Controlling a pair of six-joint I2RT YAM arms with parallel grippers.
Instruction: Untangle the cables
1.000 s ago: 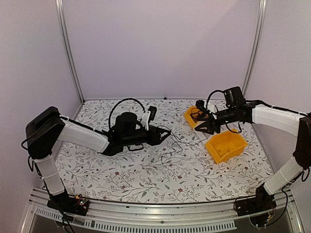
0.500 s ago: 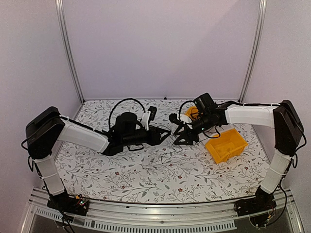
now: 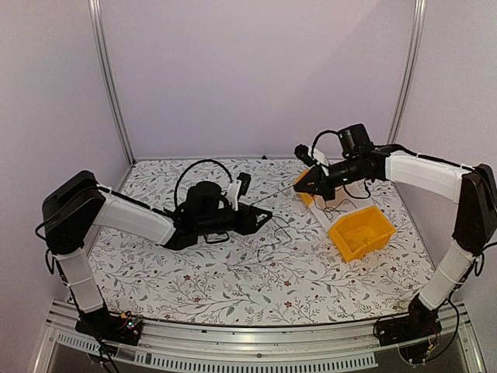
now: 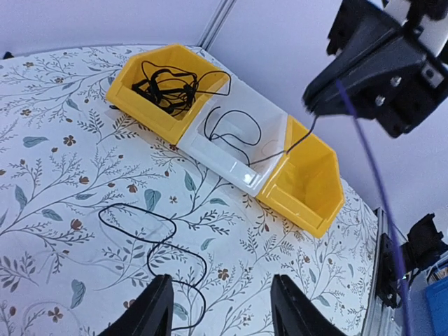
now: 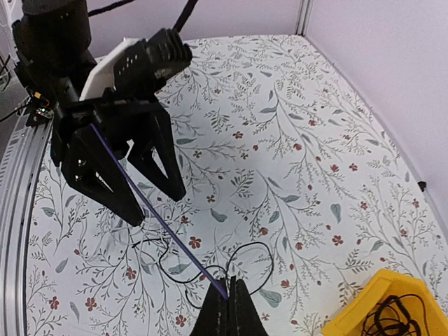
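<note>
Purple cable [image 5: 157,210]: pulled straight through the air between my two grippers, above the middle of the table [image 3: 194,287].
Right gripper [image 5: 227,297]: fingertips pressed together on one end of the purple cable; held high, over the far bin [image 4: 143,115].
Left gripper [image 4: 220,283]: fingers spread, low over the table, left of centre. The purple cable runs to its side, not into the gap; I cannot tell where it catches.
Change: half a second ago my right gripper sat lower and nearer my left one. It has since risen and drawn back right and far, and the purple cable now shows as a taut line. My left arm has hardly shifted.
Black cable [image 4: 173,227]: lies in loose curls on the table just ahead of my left gripper, as before.
Far bin: yellow, holds a black tangle [image 4: 164,87].
White bin [image 4: 224,164]: holds a black loop [image 4: 217,110] that runs up toward my right gripper.
Near bin [image 4: 308,203]: yellow, touching the white bin's right end.
</note>
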